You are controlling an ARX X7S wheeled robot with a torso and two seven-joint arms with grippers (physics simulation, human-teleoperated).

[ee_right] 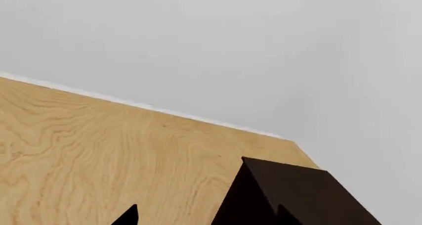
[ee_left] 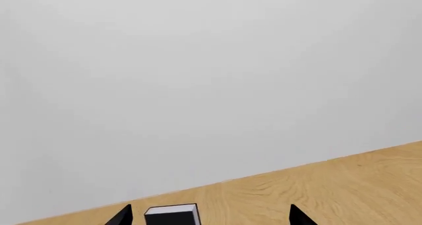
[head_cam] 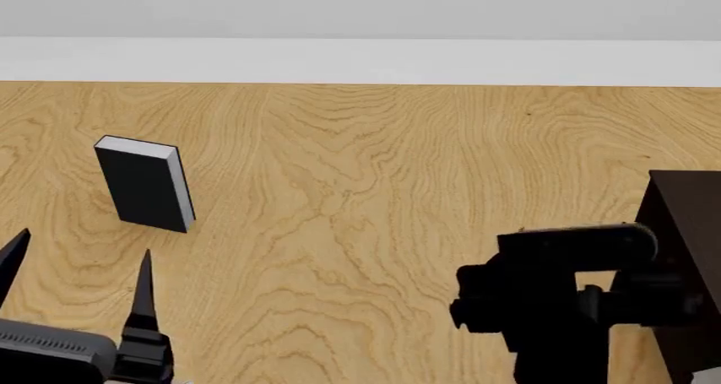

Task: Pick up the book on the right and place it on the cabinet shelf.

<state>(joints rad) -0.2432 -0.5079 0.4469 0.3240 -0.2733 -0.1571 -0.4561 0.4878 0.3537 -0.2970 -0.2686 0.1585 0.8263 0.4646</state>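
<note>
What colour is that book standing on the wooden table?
The book has a black cover with white page edges, clearest in the head view.

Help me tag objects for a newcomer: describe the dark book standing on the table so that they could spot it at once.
Start from the wide light wooden table in the head view and look to its left half, ahead of the left gripper. The black book stands upright there alone, its white page edges showing along the top and right side; the other dark item, the cabinet, is far larger and sits at the table's right edge.

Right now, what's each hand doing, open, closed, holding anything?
Left hand: open, holding nothing.
Right hand: open, holding nothing.
</note>
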